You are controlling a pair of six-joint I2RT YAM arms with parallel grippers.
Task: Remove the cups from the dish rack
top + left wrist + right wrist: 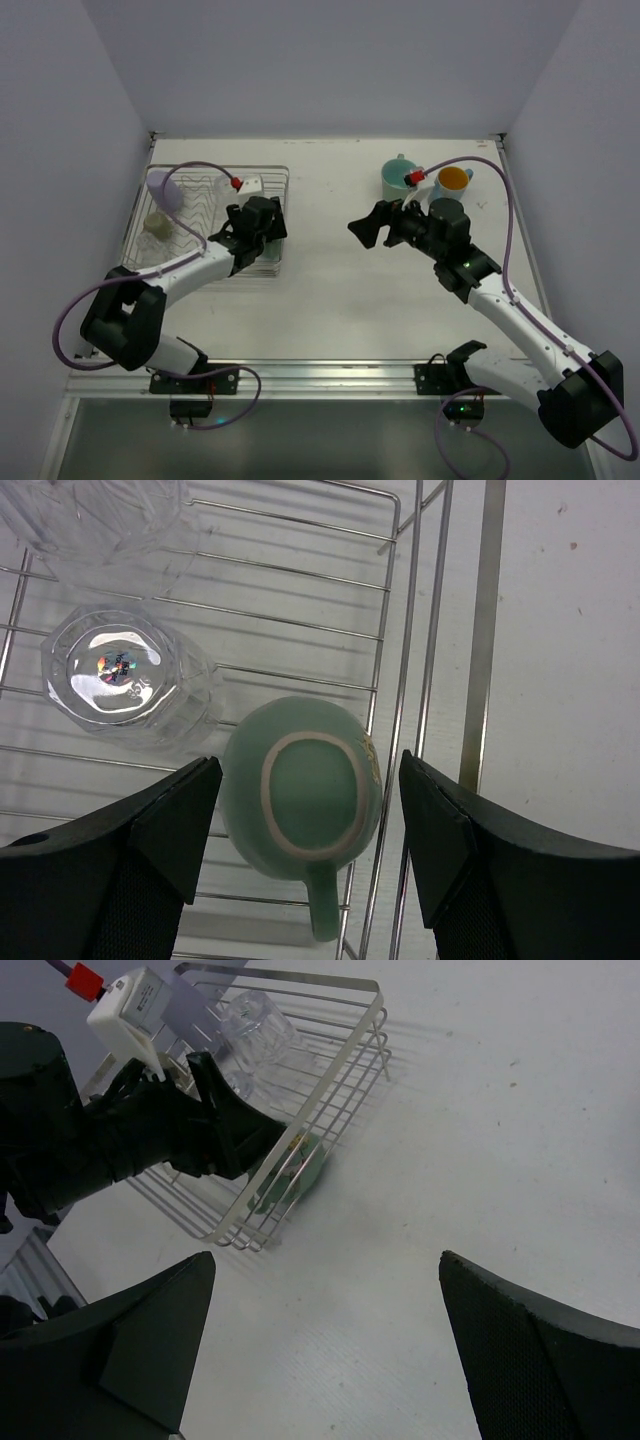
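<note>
1. While the left gripper [308, 765] hangs over the rack [400, 610], its jaws stand wide apart, holding nothing.
2. Right between its fingers [150, 850], just below the tips, there's a mint mug [310, 800]. It sits bottom up in the rack's corner, handle pointing back toward the wrist, and neither finger looks to touch it.
3. Just past the left finger sits a clear glass [120, 675], upturned too, with a second glass [100, 520] farther ahead.
4. Farther out across the rack are a lavender cup [165, 188] and a beige cup [156, 224].
5. Over to the right gripper [325, 1260]: jaws spread wide, empty, above bare table [450, 1160], with the rack well ahead of it.
6. Back by its wrist, on the far side, a second mint mug [397, 180] and a blue mug [452, 182] stand side by side on the table.
</note>
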